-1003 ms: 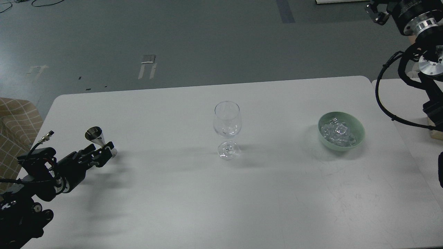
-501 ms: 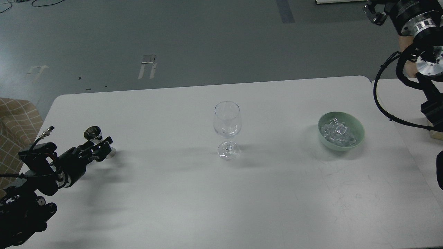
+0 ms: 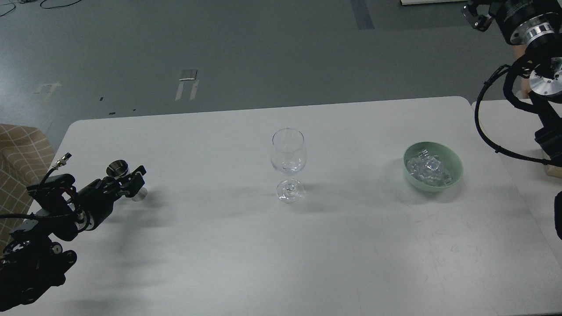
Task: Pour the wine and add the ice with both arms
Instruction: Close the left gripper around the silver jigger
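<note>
Here, nearest us, our left gripper (image 3: pixel 131 182) sits at the small steel jigger (image 3: pixel 119 172) by the table's (image 3: pixel 219 245) left edge, fingers around its waist; whether they press it we cannot tell. We judge it holds the wine measure. Open tabletop lies between it and the upright wine glass (image 3: pixel 288 163). The ice (image 3: pixel 428 169) is heaped in the green bowl (image 3: pixel 452 175), right. Farthest, our right gripper (image 3: pixel 476 16) hangs beyond the table; its opening is unclear.

Black jointed arms (image 3: pixel 48 219), shiny silver ring joints (image 3: pixel 542 81), looped black cables (image 3: pixel 485 120)
</note>
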Action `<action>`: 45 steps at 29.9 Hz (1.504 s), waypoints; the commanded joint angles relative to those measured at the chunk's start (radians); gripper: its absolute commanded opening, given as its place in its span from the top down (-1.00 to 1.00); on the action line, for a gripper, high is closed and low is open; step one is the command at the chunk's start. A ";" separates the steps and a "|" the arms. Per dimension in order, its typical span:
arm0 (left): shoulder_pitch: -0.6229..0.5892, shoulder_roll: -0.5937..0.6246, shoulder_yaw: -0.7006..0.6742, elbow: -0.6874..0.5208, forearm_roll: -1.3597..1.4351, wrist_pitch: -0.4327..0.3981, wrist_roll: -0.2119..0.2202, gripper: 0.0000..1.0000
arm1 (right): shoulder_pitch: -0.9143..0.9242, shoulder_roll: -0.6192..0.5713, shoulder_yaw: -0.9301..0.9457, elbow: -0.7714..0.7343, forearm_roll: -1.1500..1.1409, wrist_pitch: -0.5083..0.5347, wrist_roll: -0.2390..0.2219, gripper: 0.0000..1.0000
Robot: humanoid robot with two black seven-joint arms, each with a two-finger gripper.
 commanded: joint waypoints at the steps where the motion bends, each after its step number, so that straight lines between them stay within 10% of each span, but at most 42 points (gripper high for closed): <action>1: 0.001 0.002 0.000 0.000 0.000 0.000 -0.002 -0.35 | -0.002 -0.002 0.000 0.000 0.000 0.000 0.000 -1.00; 17: 0.011 -0.003 0.000 0.001 0.000 0.012 -0.006 -0.34 | -0.002 -0.003 0.000 0.005 0.000 0.000 0.000 -1.00; 45: 0.003 -0.002 0.084 0.023 -0.032 0.089 -0.005 0.47 | -0.002 0.003 0.000 0.005 0.000 0.000 0.000 -1.00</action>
